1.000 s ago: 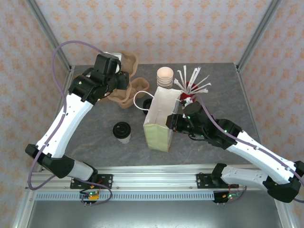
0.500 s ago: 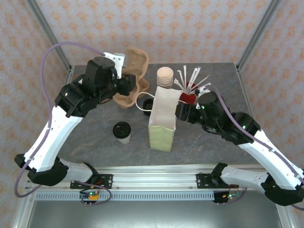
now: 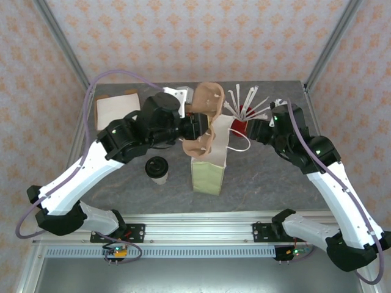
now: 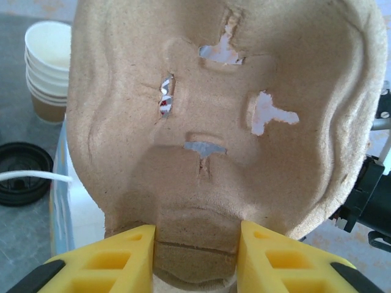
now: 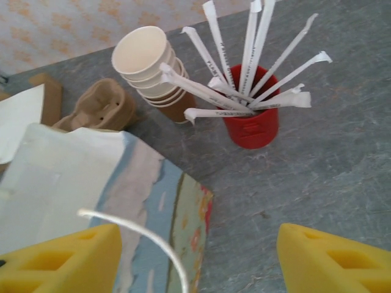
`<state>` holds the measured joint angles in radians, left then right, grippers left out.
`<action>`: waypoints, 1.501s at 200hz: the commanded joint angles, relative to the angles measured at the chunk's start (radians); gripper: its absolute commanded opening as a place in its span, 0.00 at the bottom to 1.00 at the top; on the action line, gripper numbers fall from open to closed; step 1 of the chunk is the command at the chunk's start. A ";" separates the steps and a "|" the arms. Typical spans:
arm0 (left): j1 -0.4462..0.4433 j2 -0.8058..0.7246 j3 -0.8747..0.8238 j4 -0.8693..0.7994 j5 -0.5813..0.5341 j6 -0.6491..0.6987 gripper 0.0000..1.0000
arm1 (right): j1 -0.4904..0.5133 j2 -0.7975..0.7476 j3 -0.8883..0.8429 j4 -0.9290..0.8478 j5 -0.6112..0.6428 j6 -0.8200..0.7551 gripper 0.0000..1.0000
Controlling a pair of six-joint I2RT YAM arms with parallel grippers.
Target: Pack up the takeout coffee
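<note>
Coffee cup (image 3: 157, 169) not packed yet, tray goes to the bag first

Cup, black lid on, stands upright on the table (image 3: 140, 196), down on the base side of the L gripper (image 4: 195, 244). It's well apart from that and from the R gripper (image 5: 198, 247), and nothing touches it. It sits near the paper bag (image 3: 208, 174), on the bag's left in the top view.

L gripper is clamped on the middle of a pulp cup tray (image 4: 214, 122), w/ yellow fingers (image 4: 116, 256) pressing either side of its narrow waist. Tray is held on edge, right over the bag's open mouth. Can't tell if its lower edge is inside yet or just at the rim.

R gripper has jaws wide apart and holds nothing. Under it the bag's white cord handle (image 5: 137, 235) loops free. Ahead of it are the red cup (image 5: 250, 122) of stirrers and the stack of empty cups (image 5: 149, 67).

Step in hand, as I judge it: loading the tray into the bag, so early in the job. Next move prob. needs the L arm to lower the tray straight thru the mouth w/o catching the rim, then lay it flat at the bottom, sockets up. Bag is light & nothing holds it, so a snag could tip it. R gripper is close enough to steady the rim. After that the coffee cup needs a grip around its body, kept upright, and must go down into a socket
</note>
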<state>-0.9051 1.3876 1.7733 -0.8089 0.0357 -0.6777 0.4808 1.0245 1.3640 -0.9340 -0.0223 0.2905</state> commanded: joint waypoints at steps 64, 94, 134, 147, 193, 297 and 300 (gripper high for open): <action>-0.100 0.187 0.110 -0.058 -0.303 -0.154 0.35 | -0.024 0.023 -0.112 0.114 0.016 -0.082 0.68; -0.127 0.225 0.129 -0.087 -0.374 -0.136 0.34 | -0.041 0.028 -0.110 0.118 -0.013 -0.100 0.68; -0.163 0.251 0.115 -0.107 -0.455 -0.121 0.34 | -0.150 0.036 -0.094 0.167 -0.231 -0.075 0.69; -0.165 0.254 0.113 -0.116 -0.465 -0.113 0.34 | -0.165 0.054 -0.084 0.181 -0.266 -0.070 0.68; -0.166 0.251 0.085 -0.123 -0.493 -0.079 0.33 | -0.175 0.131 -0.063 0.297 -0.407 -0.065 0.68; -0.147 0.283 0.037 -0.030 -0.485 -0.085 0.32 | -0.188 0.204 -0.039 0.298 -0.375 -0.071 0.68; -0.147 0.284 0.037 -0.025 -0.482 -0.086 0.32 | -0.188 0.204 -0.040 0.299 -0.374 -0.071 0.68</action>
<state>-1.0595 1.6535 1.8210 -0.8703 -0.4046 -0.7586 0.2981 1.2385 1.3048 -0.6540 -0.4160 0.2165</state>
